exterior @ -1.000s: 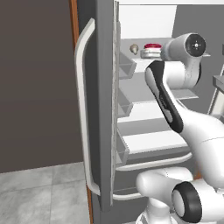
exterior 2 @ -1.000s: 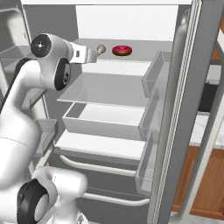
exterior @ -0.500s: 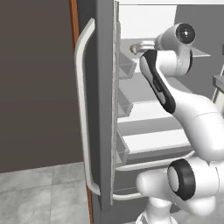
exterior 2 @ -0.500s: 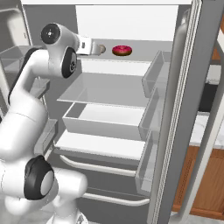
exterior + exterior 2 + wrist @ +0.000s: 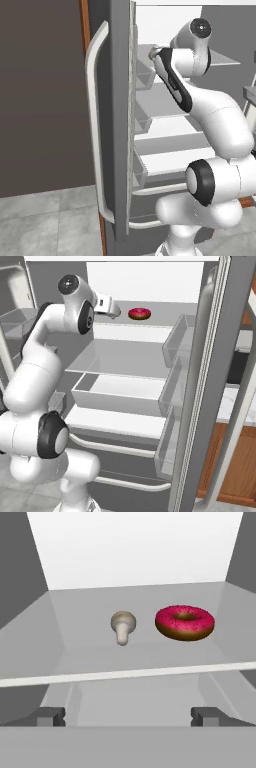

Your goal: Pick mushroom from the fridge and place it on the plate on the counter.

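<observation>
Mushroom (image 5: 122, 626) beside donut (image 5: 185, 622) in hand view, end effector (image 5: 128, 716) spread wide, ungrasping.

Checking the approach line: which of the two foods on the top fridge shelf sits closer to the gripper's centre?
The mushroom, small and beige with its stem pointing toward the camera; the red-glazed donut lies off to its right in the hand view.

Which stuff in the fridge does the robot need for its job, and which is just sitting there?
Needed: mushroom, fridge, open gripper.
Just sitting there: donut, door bins.
</observation>
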You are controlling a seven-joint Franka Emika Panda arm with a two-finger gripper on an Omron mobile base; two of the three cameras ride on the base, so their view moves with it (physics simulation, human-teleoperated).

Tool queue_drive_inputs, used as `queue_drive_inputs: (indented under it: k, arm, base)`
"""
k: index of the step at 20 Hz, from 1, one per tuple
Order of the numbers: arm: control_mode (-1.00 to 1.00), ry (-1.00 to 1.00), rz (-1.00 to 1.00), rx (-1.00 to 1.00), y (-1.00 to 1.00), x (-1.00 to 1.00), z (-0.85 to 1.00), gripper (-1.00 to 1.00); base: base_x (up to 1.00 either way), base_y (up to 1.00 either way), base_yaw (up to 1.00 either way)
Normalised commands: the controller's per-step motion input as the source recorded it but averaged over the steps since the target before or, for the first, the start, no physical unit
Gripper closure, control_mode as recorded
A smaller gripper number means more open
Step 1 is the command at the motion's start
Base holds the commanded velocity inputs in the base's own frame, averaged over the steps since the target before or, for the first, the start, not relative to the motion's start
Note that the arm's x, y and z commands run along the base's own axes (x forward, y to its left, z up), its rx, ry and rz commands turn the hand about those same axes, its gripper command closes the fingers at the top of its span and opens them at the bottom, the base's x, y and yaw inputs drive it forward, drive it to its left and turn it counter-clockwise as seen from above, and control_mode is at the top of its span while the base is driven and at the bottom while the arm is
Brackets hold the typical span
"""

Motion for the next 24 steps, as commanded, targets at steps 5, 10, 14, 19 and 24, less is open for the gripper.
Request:
queue_drive_inputs:
  k: [5,10,14,19,24]
  arm:
    - [-1.0,0.0,0.0,0.0,0.0,0.29,-0.2,-1.0]
    - [-1.0,0.0,0.0,0.0,0.0,0.32,-0.07,-1.0]
    - [-1.0,0.03,0.0,0.0,0.0,0.49,0.0,-1.0]
    - [-1.0,0.06,0.0,0.0,0.02,0.53,0.0,-1.0]
    - [-1.0,0.05,0.0,0.0,0.0,0.53,0.0,-1.0]
  base:
    - [0.0,0.0,0.0]
    - [0.0,0.0,0.0]
    - [0.0,0.0,0.0]
    - [0.0,0.0,0.0]
    - [0.0,0.0,0.0]
